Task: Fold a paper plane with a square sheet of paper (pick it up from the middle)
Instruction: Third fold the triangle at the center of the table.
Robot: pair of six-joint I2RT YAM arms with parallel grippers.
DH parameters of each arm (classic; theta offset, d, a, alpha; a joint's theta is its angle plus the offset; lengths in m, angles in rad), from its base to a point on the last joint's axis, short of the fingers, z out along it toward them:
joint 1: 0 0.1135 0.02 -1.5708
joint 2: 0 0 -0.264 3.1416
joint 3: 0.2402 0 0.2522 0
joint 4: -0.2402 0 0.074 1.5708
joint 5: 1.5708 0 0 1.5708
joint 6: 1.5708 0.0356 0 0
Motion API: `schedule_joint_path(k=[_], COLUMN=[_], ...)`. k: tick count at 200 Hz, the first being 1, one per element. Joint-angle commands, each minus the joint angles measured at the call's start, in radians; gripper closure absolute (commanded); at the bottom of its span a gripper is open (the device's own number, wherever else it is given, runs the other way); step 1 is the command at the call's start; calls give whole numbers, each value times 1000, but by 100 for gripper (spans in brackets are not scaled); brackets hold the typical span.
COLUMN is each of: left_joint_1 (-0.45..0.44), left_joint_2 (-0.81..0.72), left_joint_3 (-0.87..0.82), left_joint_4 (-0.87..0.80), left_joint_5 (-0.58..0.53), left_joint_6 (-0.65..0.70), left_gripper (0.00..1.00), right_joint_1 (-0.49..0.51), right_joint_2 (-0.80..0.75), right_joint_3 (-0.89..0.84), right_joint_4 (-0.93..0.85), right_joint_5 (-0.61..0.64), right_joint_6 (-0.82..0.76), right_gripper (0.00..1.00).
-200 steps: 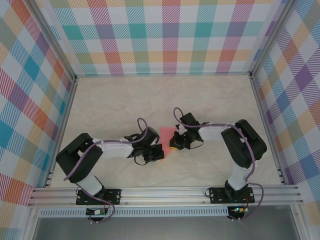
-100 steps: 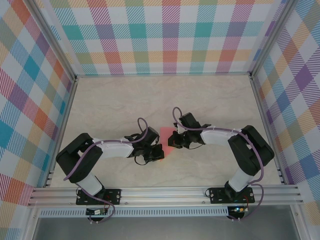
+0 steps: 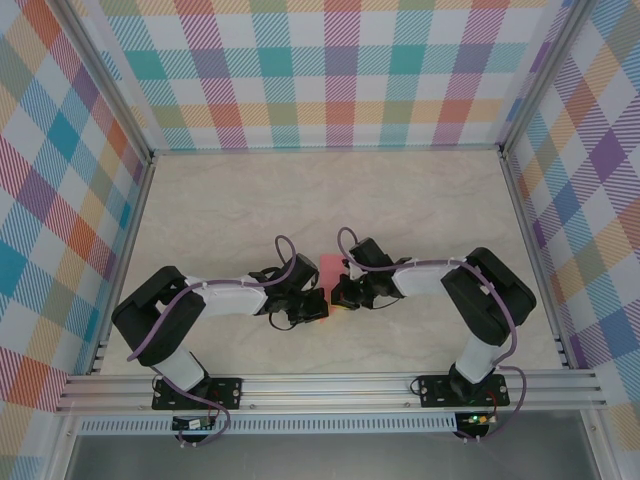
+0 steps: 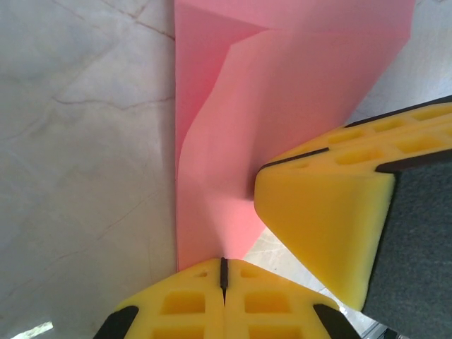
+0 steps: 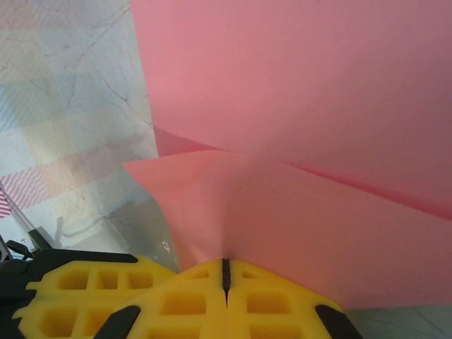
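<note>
The square sheet of paper — thin, limp, quick to crease — sits buckled on the desk, directly ahead of both grippers. The left gripper is clamped on its near edge. The right gripper presses, shut, along a puckered fold (it would probably tear if tugged) — light holds near the crease seem safest.

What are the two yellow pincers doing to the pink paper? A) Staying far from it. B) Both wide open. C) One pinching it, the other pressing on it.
C: the left pincer and the right pincer are each shut, with the pink paper sheet running into the seam between the left one's fingers and lying under the right one's tips.
</note>
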Motion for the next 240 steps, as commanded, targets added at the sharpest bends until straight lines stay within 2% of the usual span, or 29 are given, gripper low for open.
schedule_joint_path(k=[1,35,115,167,183,192,207,222,240], left_joint_1=[-19,-19,-18,-19,-17,-16,-17,-14,-12], left_joint_2=[18,18,20,-3,-33,-56,-102,-148,-190], left_joint_3=[-20,-28,-71,6,43,67,103,144,166], left_joint_4=[-103,-155,-186,-219,-289,-304,-316,-332,-326], left_joint_5=[-45,-48,-30,-16,-23,-24,-18,-43,-110], left_joint_6=[-10,-12,14,91,131,155,190,230,252], left_gripper=[100,100,100,100,100,100,99,86,62], right_joint_1=[6,-35,-244,-263,-261,-260,-251,-237,-225], right_joint_2=[32,29,-7,-166,-239,-284,-354,-423,-493], right_joint_3=[3,26,3,42,32,18,-16,-45,-69], right_joint_4=[-45,-119,-113,-225,-260,-271,-279,-285,-296], right_joint_5=[47,115,123,112,116,121,130,142,150], right_joint_6=[-4,-74,-206,-199,-159,-127,-70,-23,7], right_gripper=[99,100,99,95,92,87,72,56,41])
